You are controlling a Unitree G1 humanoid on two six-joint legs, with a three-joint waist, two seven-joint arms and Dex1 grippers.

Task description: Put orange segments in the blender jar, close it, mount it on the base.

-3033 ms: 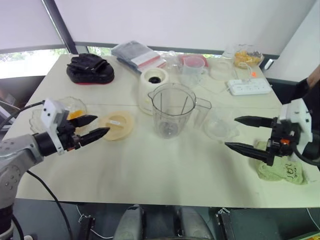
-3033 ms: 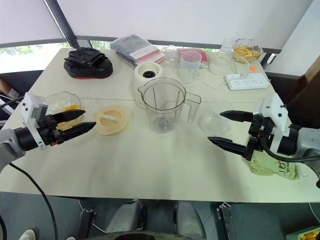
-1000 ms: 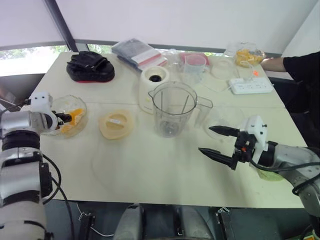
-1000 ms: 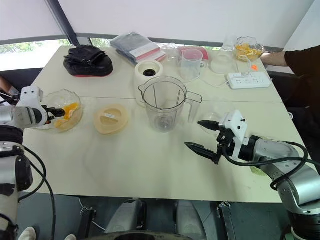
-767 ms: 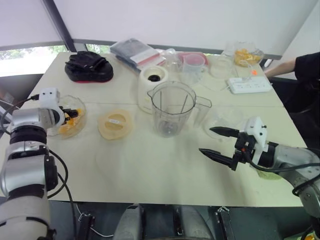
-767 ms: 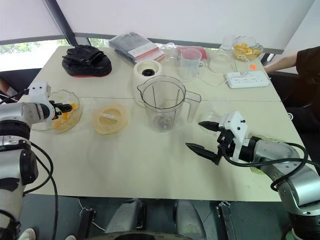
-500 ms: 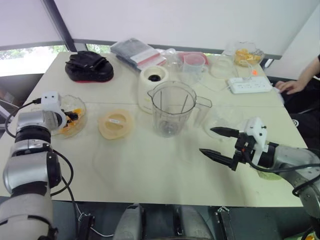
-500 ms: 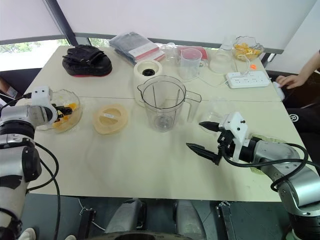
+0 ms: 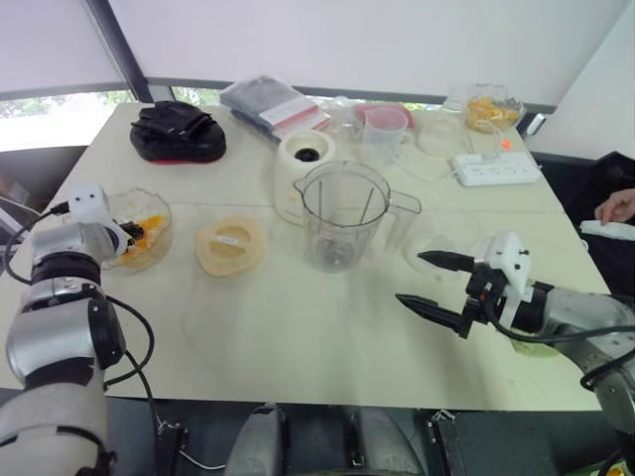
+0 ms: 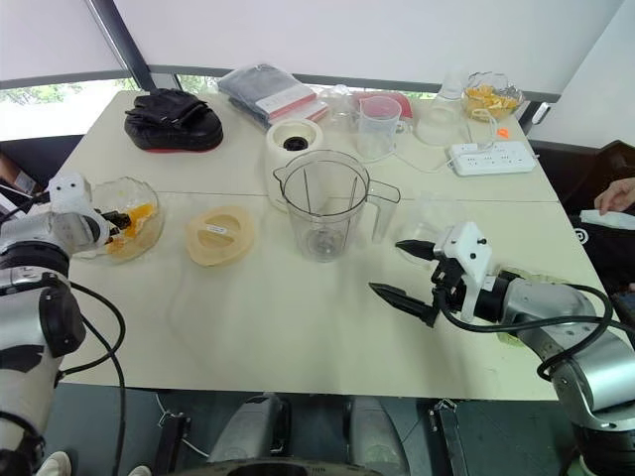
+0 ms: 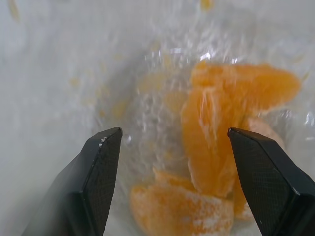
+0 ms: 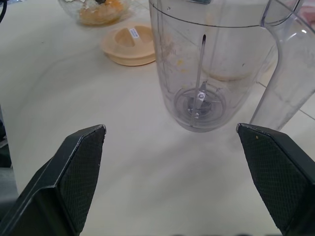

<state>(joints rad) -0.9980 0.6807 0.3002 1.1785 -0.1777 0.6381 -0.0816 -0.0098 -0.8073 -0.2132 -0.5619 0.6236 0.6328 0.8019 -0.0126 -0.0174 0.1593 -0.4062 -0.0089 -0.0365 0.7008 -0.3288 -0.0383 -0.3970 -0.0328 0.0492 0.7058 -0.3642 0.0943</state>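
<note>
The orange segments [image 11: 221, 128] lie in a clear glass bowl [image 9: 157, 216] at the table's left side. My left gripper [image 11: 173, 132] reaches down into that bowl, open, with one finger on each side of the segments and nothing gripped. The blender jar [image 9: 342, 213] stands upright and uncovered in the middle, its blade showing at the bottom [image 12: 199, 101]. Just behind it to the left sits the cream-white base [image 9: 303, 164]. My right gripper [image 9: 411, 278] hovers open above the table right of the jar, pointing toward it and holding nothing.
A pale yellow lid [image 9: 230, 247] lies between bowl and jar. Along the far side are a black pouch [image 9: 179, 134], plastic bags [image 9: 276, 104], a pink-rimmed cup [image 9: 385, 134], a power strip [image 9: 496, 171] and a bowl of peel scraps [image 9: 486, 107]. A person's hand [image 9: 617, 206] is at the right edge.
My left gripper went from beside the lid into the bowl and has tipped lower over the segments. The right arm came in toward the jar, then held still. The person's arm drew back.
</note>
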